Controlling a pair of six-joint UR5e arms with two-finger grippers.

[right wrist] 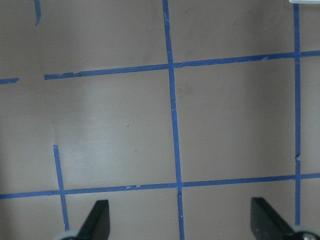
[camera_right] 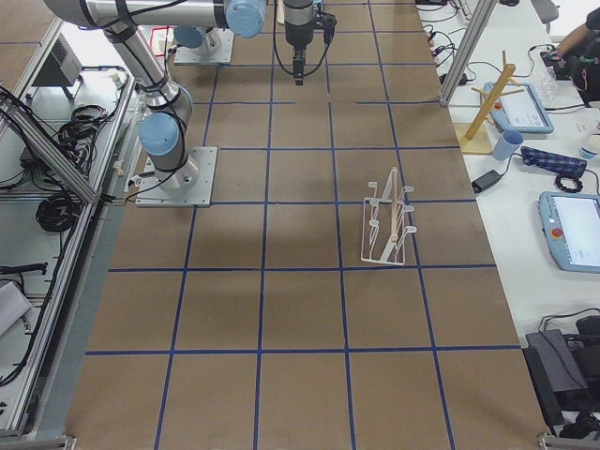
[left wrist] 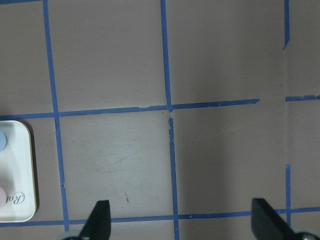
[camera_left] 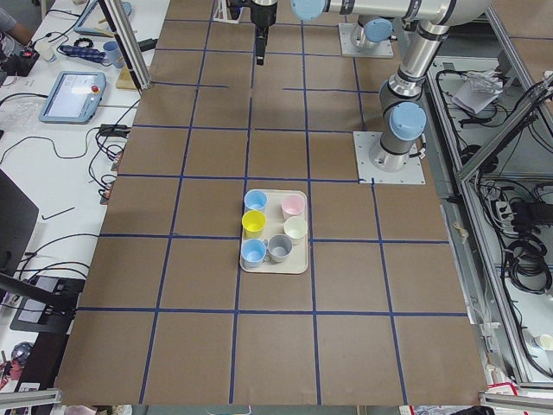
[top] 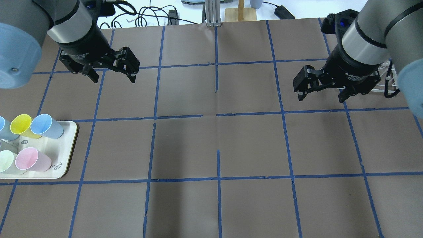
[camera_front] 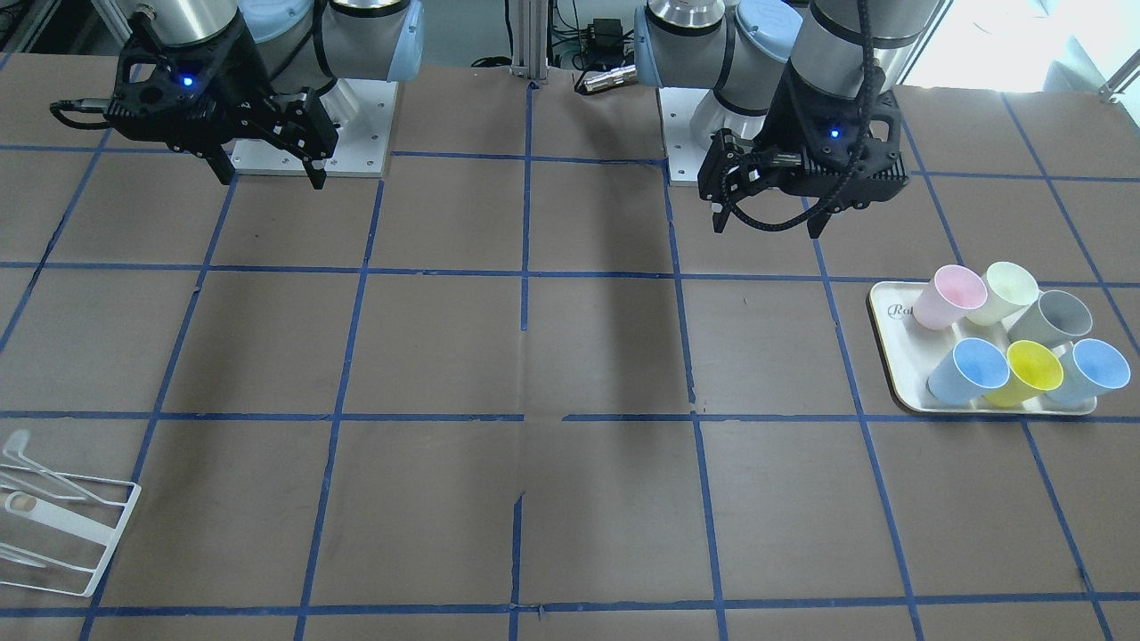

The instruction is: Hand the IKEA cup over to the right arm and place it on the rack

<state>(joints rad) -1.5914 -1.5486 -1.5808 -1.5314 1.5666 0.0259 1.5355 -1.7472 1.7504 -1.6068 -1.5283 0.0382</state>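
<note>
matte plastic ikea cup (camera_front: pixel 1033 372); white wire rack (camera_right: pixel 384 230); matte brown paper table (camera_front: pixel 445 356); blue tape (camera_front: pixel 525 223).

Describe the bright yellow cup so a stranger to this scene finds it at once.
Find the cream tray on the robot's left side of the table; it holds six cups in two rows. In the row farther from the robot, the IKEA cup sits between two light blue cups. It alone is bright yellow, far stronger than the pale cream-yellow cup in the other row.
</note>
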